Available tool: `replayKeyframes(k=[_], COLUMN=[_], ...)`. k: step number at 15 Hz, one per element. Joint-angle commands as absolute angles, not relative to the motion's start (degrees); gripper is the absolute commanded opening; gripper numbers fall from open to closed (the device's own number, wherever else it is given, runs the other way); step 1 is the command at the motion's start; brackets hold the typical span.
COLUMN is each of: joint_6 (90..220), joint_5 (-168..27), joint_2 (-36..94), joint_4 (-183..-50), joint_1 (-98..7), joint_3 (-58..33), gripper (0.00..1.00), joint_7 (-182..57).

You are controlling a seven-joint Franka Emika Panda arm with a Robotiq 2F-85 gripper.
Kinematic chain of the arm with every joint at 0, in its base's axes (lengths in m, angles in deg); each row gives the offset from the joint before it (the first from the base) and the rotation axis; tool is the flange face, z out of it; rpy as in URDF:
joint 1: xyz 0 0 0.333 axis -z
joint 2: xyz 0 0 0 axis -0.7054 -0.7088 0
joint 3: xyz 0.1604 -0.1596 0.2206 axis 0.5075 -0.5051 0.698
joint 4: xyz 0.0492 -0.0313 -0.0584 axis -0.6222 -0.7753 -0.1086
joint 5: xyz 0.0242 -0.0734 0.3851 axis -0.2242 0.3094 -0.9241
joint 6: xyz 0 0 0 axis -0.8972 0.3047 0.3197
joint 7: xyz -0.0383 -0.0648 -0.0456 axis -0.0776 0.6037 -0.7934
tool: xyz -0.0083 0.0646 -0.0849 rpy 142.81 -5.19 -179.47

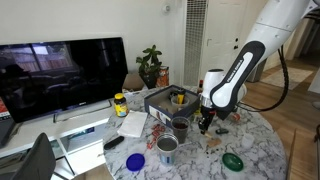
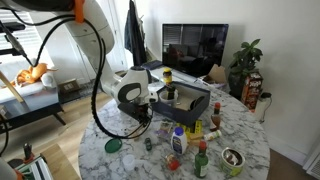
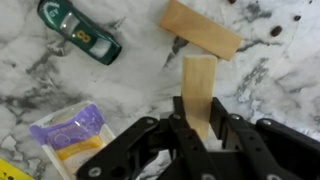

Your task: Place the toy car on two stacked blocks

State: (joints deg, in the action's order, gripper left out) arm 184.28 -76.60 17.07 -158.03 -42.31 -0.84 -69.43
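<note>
In the wrist view my gripper (image 3: pixel 201 118) is shut on a light wooden block (image 3: pixel 199 85), held upright between the fingers above the marble table. A second wooden block (image 3: pixel 200 29) lies flat on the table just beyond it. A green toy car (image 3: pixel 79 31) lies on the table at the upper left. In both exterior views the gripper (image 1: pixel 204 122) (image 2: pixel 141 110) hangs low over the table; the blocks can be made out in the first and the car in the second.
A purple and yellow packet (image 3: pixel 68 134) lies on the marble at the lower left. The round table (image 1: pixel 262 150) carries a dark box (image 1: pixel 171 99), cups (image 1: pixel 167 148), a green lid (image 1: pixel 233 161), bottles (image 2: pixel 177 145) and a yellow jar (image 1: pixel 120 104). A TV (image 1: pixel 60 72) stands behind.
</note>
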Motion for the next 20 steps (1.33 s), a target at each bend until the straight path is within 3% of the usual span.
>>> replayKeyframes(k=[1, 9, 16, 17, 20], joint_6=[180.3, 175.3, 171.5, 172.5, 172.4], joint_5=[-73.8, -74.7, -68.9, -72.1, -70.6], joint_2=[21.6, 24.1, 25.3, 23.1, 23.6], joint_4=[-161.2, -164.8, -165.6, -164.0, -164.0], joint_1=[-41.8, -37.1, -39.8, -39.2, -39.7], joint_3=[0.3, 7.7, 5.4, 6.2, 5.6], gripper=[0.07, 0.07, 0.07, 0.30, 0.30], joint_7=[-76.9, -99.6, -112.2, -111.0, -111.8])
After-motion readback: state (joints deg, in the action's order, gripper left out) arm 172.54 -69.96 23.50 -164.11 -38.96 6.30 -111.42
